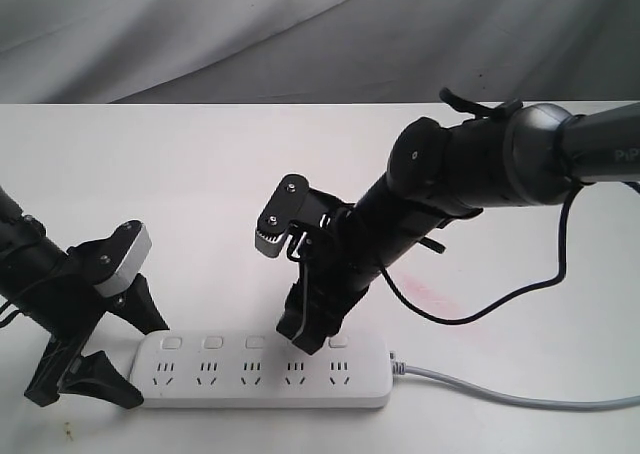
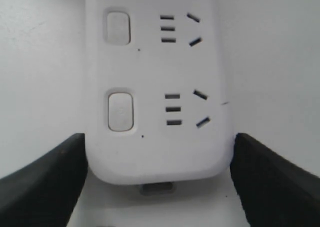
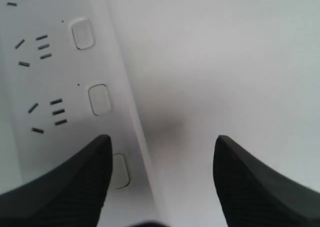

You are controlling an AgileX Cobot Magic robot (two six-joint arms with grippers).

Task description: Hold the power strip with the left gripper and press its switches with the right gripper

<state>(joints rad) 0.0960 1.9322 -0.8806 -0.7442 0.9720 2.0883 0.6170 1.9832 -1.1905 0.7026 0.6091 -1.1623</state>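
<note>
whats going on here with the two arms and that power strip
Two robot arms are working on a white power strip lying flat on the table. The left gripper clamps the end away from the cord, with a finger against each side. The right gripper, jaws open, is down over the row of buttons, one finger partly covering a switch. Whether it is pressing cannot be told.
</note>
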